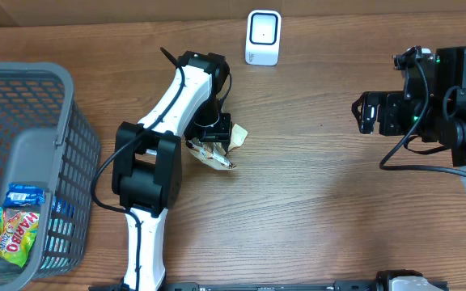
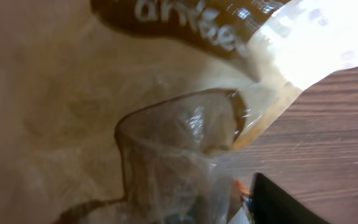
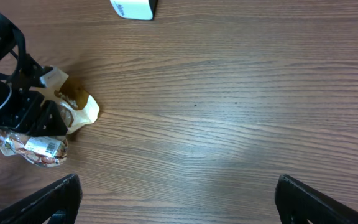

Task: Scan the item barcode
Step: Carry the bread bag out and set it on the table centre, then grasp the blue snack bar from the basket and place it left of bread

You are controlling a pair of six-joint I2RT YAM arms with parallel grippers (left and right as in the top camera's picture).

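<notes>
One snack bag [image 1: 223, 150], clear film with brown print, lies on the tabletop [image 1: 314, 202] left of centre. The left gripper [image 1: 211, 136] sits right on top of it. Its wrist camera sees only crumpled wrapper and one dark finger [image 2: 291, 202], so I cannot tell how wide the claw is. One white scanner [image 1: 263, 36] stands at the far edge. One grey basket [image 1: 79, 137] fills the left edge, with two packets I can make out: one Haribo bag [image 1: 19, 234] and one blue-and-white packet [image 1: 24, 196]. At the right edge, the right gripper [image 1: 362, 113] is spread wide and empty.
</notes>
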